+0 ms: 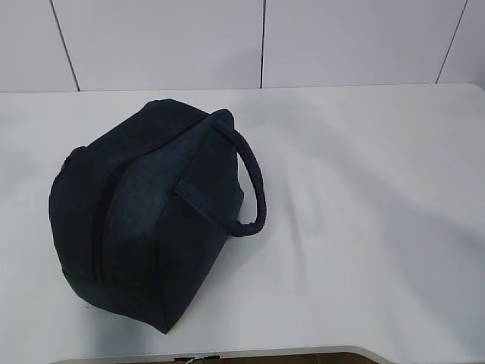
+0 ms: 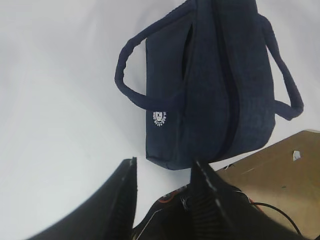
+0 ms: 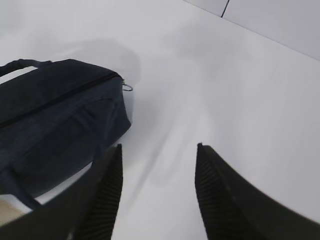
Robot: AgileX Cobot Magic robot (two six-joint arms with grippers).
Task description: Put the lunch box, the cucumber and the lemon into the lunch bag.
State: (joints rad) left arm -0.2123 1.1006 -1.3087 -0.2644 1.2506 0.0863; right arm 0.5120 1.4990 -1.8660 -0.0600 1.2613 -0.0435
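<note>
The lunch bag (image 1: 144, 220) sits on the white table (image 1: 364, 227), left of centre in the exterior view, zipped along its top, one handle (image 1: 246, 178) looping out toward 3 o'clock. In the left wrist view, the left gripper (image 2: 162, 172) is open and holds nothing; the bag lies just beyond its fingertips at 12 o'clock. The right gripper (image 3: 157, 155) is also open and empty, with the bag at its 10 o'clock and the zipper ring (image 3: 126, 87) at the bag's near corner.
</note>
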